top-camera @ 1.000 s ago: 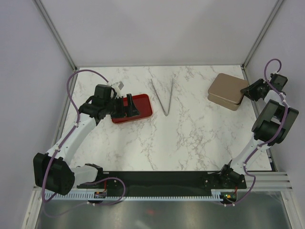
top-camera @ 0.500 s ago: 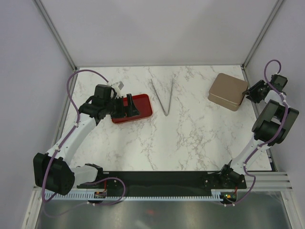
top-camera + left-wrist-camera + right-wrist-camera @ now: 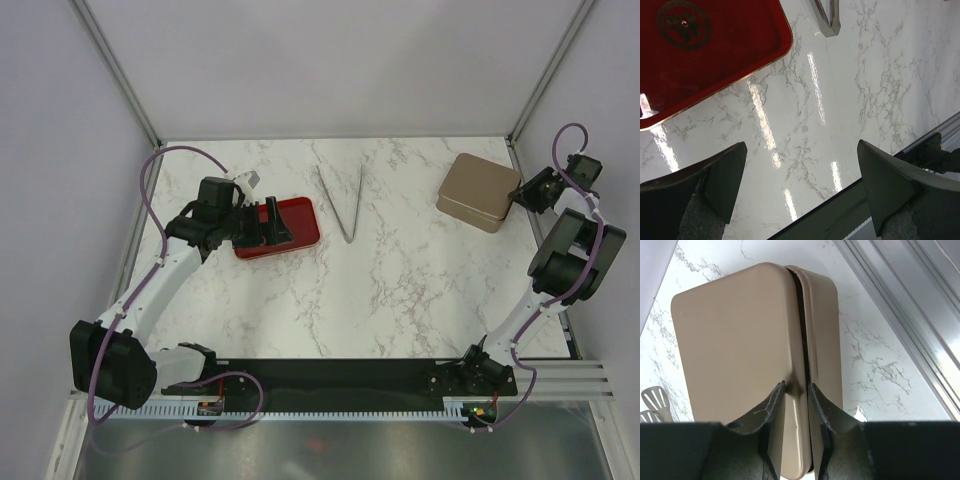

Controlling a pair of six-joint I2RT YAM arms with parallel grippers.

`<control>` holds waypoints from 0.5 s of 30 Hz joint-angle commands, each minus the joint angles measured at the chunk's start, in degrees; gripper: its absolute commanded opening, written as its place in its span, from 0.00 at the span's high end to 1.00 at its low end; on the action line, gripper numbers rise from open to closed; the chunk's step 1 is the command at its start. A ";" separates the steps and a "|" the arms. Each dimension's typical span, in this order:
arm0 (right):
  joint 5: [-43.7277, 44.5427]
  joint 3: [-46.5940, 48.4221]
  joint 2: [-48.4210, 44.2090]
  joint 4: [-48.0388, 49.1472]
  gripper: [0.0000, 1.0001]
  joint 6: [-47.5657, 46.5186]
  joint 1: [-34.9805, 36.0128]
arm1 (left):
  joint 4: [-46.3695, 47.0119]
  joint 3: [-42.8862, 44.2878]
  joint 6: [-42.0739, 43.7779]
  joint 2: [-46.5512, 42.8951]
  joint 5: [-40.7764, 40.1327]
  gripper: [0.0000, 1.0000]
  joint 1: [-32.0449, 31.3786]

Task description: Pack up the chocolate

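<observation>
No chocolate pieces show in any view; they are hidden or out of view. A tan box point(image 3: 478, 190) stands at the back right with its flat lid point(image 3: 735, 340) down on the base point(image 3: 822, 330), a dark seam between them. My right gripper point(image 3: 522, 191) is at the box's right edge. In the right wrist view its gripper point(image 3: 797, 390) is nearly closed, with the lid's rim between the fingers. My left gripper point(image 3: 272, 222) is open and empty point(image 3: 800, 165), held over the bare table beside the red tray point(image 3: 295, 228).
The red tray point(image 3: 705, 55) holds nothing that I can see. Metal tongs point(image 3: 342, 205) lie at the back centre, with one end in the left wrist view point(image 3: 826, 17). The table's metal rail runs close to the right of the box point(image 3: 900, 315).
A second ago the lid sat offset over the box; now it sits squarely on it. My right gripper has shifted slightly right. The left arm has not moved.
</observation>
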 commanded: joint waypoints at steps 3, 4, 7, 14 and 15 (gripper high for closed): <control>3.84 -0.47 1.93 -1.46 0.72 -2.25 0.15 | 1.79 1.44 1.57 -0.85 1.09 0.00 0.23; 4.55 -0.65 1.58 -1.63 0.73 -2.43 0.15 | 1.71 1.44 1.57 -0.76 1.18 0.00 0.23; 6.49 -0.48 1.49 -3.12 0.79 -2.87 0.06 | 1.70 1.44 1.48 -0.76 1.27 0.00 0.23; 8.60 0.58 1.84 -6.38 0.81 -3.14 0.15 | 1.97 1.35 1.13 -0.85 1.53 0.00 0.23; 8.78 0.67 1.76 -6.55 0.78 -2.96 0.15 | 1.88 1.27 1.13 -0.76 1.53 0.00 0.23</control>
